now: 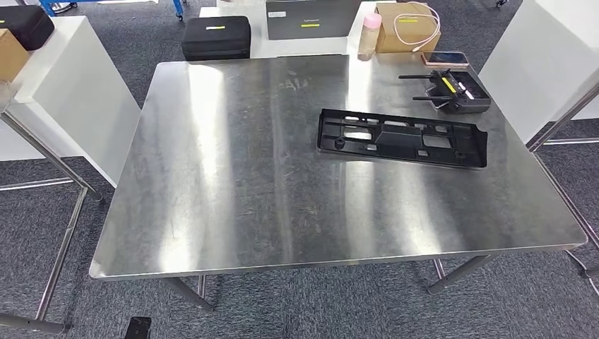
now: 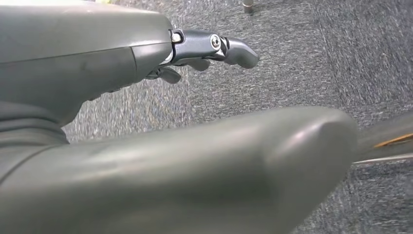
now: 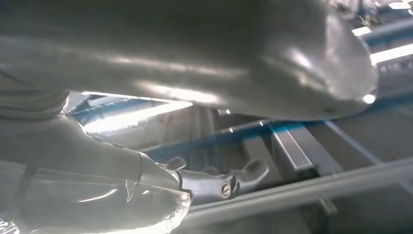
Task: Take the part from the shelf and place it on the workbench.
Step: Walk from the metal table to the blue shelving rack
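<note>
- Head view, far left of the frame: a white table [image 1: 85, 92] carrying a black case [image 1: 25, 25] and a cardboard box [image 1: 10, 53] at the upper left corner.
- Centre: the steel workbench [image 1: 233, 191] takes up most of the frame; beyond its far edge a black carry case [image 1: 216, 37] sits at the upper middle.
- Right of centre: the part [image 1: 402, 138], a long black plastic panel with cut-outs, lies flat on the workbench, its length running left to right.
- Upper right: a black remote controller [image 1: 455, 90] rests on the workbench just behind the part, a phone [image 1: 445, 58] beyond it, with a pink bottle [image 1: 370, 32] and a second cardboard box [image 1: 406, 27] further back.
- Left wrist view: the left hand [image 2: 146, 122] hangs over grey carpet [image 2: 311, 53]; its fingers [image 2: 229, 48] are loosely extended, apart from the thumb, holding and touching nothing.
- Right wrist view: the right hand [image 3: 146, 146] has its fingers [image 3: 229, 180] stretched out and released, grasping nothing, with a blue-framed structure [image 3: 292, 141] behind.
</note>
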Available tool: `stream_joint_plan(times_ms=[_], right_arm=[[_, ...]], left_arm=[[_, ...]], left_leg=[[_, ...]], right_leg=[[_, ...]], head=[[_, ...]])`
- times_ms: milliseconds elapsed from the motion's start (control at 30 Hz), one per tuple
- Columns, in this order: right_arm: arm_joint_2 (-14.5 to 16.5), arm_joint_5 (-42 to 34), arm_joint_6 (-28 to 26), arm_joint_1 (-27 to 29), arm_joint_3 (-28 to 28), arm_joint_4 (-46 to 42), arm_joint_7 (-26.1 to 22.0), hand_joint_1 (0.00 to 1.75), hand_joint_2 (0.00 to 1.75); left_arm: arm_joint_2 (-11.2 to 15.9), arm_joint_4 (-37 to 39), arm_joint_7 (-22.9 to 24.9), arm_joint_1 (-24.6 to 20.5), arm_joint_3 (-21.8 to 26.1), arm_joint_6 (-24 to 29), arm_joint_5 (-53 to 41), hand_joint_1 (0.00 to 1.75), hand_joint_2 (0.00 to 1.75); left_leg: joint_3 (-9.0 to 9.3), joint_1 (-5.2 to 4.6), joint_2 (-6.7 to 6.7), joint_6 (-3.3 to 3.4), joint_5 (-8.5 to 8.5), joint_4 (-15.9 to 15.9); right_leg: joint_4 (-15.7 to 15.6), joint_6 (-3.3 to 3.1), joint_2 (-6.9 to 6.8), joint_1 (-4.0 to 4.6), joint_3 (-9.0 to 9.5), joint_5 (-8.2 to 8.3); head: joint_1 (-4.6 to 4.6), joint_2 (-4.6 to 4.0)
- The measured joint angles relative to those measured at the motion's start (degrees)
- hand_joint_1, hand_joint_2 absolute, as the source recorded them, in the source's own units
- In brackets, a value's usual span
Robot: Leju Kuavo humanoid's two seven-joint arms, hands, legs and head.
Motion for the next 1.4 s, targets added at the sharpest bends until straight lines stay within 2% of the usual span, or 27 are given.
stream_joint_plan(times_ms=[100, 267, 367, 433, 533, 667, 967, 1067, 1167, 1300, 1400], right_arm=[[7.81, 0.07, -0.16, 6.10, -13.75, -8.69, -9.64, 0.00, 0.00], [24.44, -3.95, -0.22, 10.16, -34.88, -19.31, -31.08, 0.00, 0.00], [32.76, -4.75, -0.22, 10.67, -45.89, -22.01, -40.30, 0.00, 0.00], [37.01, -4.06, -0.22, 10.94, -52.43, -22.30, -43.56, 0.00, 0.00], [41.82, -3.79, -0.21, 12.00, -59.17, -20.20, -41.52, 0.00, 0.00], [45.74, -0.37, -0.20, 13.32, -65.13, -13.72, -35.27, 0.00, 0.00], [49.99, 5.56, -0.20, 14.98, -68.62, 1.77, -14.12, 0.00, 0.00], [50.44, 3.30, -0.15, 15.12, -68.76, 7.27, -12.53, 0.00, 0.00], [50.40, 0.71, 1.55, 15.17, -68.76, 13.24, -15.05, 0.00, 0.00], [49.93, 0.15, 11.55, 15.18, -68.66, 19.54, -19.39, 0.00, 1.75], [49.79, 0.80, 14.66, 15.18, -68.61, 22.16, -20.30, 0.00, 1.75]], left_arm=[[-0.40, 0.01, -0.65, -0.09, 0.55, -0.12, 0.62, 0.00, 0.00], [-0.85, 0.01, -1.01, -0.42, 1.16, -0.20, 0.97, 0.00, 0.00], [-1.08, 0.00, -1.00, -0.65, 1.19, -0.28, 0.85, 0.00, 0.00], [-1.19, 0.00, -0.88, -0.89, 1.19, -0.32, 0.81, 0.00, 0.00], [-1.31, 0.00, -0.18, -1.12, 1.16, -0.24, 1.35, 0.00, 0.00], [-1.35, 0.00, 0.75, -1.22, 0.99, -0.79, 1.33, 0.00, 0.00], [-0.77, 0.00, 4.55, -1.25, 0.16, -3.26, -1.06, 0.00, 0.00], [-0.41, 0.00, 6.49, -1.24, -0.87, -3.66, -2.72, 0.00, 0.00], [-0.09, 0.00, 7.99, -1.23, -1.88, -3.61, -3.84, 0.00, 0.00], [0.27, 0.00, 10.41, -1.15, -2.84, -3.05, -4.68, 0.00, 0.00], [0.51, 0.00, 11.31, -1.03, -3.21, -3.44, -4.99, 0.00, 0.00]], left_leg=[[0.13, -0.07, -0.23, 0.01, -0.01, 0.00], [0.39, -0.20, -0.26, 0.03, -0.06, 0.00], [0.47, -0.22, -0.08, 0.02, -0.05, 0.00], [0.51, -0.25, 0.01, 0.02, -0.06, -0.01], [0.55, -0.30, 0.10, 0.01, -0.09, -0.01], [0.63, -0.38, 0.31, 0.03, -0.15, -0.01], [0.73, -0.40, 0.63, 0.05, -0.16, -0.02], [0.75, -0.38, 0.66, 0.04, -0.16, -0.02], [0.75, -0.38, 0.69, 0.04, -0.15, -0.02], [0.76, -0.39, 0.70, 0.04, -0.15, -0.02], [0.76, -0.41, 0.69, 0.04, -0.15, -0.02]], right_leg=[[-0.02, 0.08, -0.21, 0.18, 0.01, -0.10], [-0.03, 0.14, -0.23, 0.21, 0.03, -0.17], [-0.02, 0.14, -0.14, 0.21, 0.03, -0.17], [-0.02, 0.14, -0.06, 0.20, 0.05, -0.17], [-0.02, 0.14, 0.07, 0.18, 0.07, -0.17], [-0.02, 0.14, 0.27, 0.10, 0.10, -0.17], [-0.02, 0.13, 0.44, 0.08, 0.11, -0.17], [-0.02, 0.13, 0.47, 0.08, 0.12, -0.16], [-0.02, 0.12, 0.49, 0.08, 0.12, -0.16], [-0.02, 0.12, 0.50, 0.07, 0.14, -0.16], [-0.02, 0.13, 0.49, 0.06, 0.15, -0.16]], head=[[0.01, 0.00], [0.00, 0.00], [0.00, 0.00], [0.00, 0.00], [0.01, 0.00], [0.01, 0.00], [0.00, 0.00], [0.02, 0.00], [0.01, 0.00], [0.01, 0.00], [0.01, 0.00]])
